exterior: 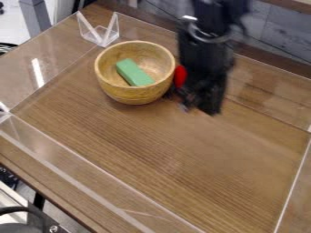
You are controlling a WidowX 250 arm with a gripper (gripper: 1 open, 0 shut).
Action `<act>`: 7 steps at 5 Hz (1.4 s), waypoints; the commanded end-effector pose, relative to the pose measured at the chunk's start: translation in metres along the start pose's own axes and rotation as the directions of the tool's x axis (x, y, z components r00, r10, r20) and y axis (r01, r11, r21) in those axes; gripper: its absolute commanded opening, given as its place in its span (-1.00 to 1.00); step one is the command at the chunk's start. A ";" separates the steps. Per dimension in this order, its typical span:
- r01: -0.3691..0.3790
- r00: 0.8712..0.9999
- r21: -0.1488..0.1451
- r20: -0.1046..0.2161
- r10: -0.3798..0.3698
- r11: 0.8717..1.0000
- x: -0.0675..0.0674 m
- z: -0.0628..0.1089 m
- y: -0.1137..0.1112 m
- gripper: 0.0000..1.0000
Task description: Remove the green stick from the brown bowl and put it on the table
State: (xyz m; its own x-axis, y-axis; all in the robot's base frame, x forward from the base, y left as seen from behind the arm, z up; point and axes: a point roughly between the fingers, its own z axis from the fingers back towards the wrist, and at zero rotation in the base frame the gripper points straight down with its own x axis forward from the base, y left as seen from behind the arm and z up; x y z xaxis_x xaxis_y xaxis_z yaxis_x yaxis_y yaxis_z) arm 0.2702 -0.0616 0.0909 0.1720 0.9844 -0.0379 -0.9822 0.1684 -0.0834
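The green stick (134, 73) lies flat inside the brown bowl (144, 95), which stands at the back left of the table (183, 168). My gripper (208, 103) is a dark, motion-blurred shape pointing straight down, low over the table to the right of the bowl. It is clear of the bowl and the stick. Its fingers look apart with nothing between them. It covers most of a red strawberry toy (180, 76), of which only a red sliver shows at its left edge.
Clear acrylic walls (55, 173) edge the tabletop on the front and left. A small bent piece of clear acrylic (97, 29) stands behind the bowl. Bare wood-grain surface stretches from the middle to the front.
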 end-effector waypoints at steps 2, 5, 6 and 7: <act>-0.141 0.989 -0.009 0.035 0.141 0.990 -0.025 -0.020 -0.005 -1.00; -0.290 0.957 0.013 0.031 0.290 0.957 -0.012 -0.025 0.002 1.00; -0.317 0.948 0.018 0.032 0.316 0.948 -0.010 -0.025 0.001 1.00; -0.285 0.958 0.027 0.030 0.284 0.958 -0.001 -0.019 -0.001 1.00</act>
State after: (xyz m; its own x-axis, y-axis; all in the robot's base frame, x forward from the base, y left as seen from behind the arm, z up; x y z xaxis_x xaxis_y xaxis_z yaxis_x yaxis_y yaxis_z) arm 0.2647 -0.0626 0.0597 -0.1211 0.9925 -0.0142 -0.9926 -0.1211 0.0018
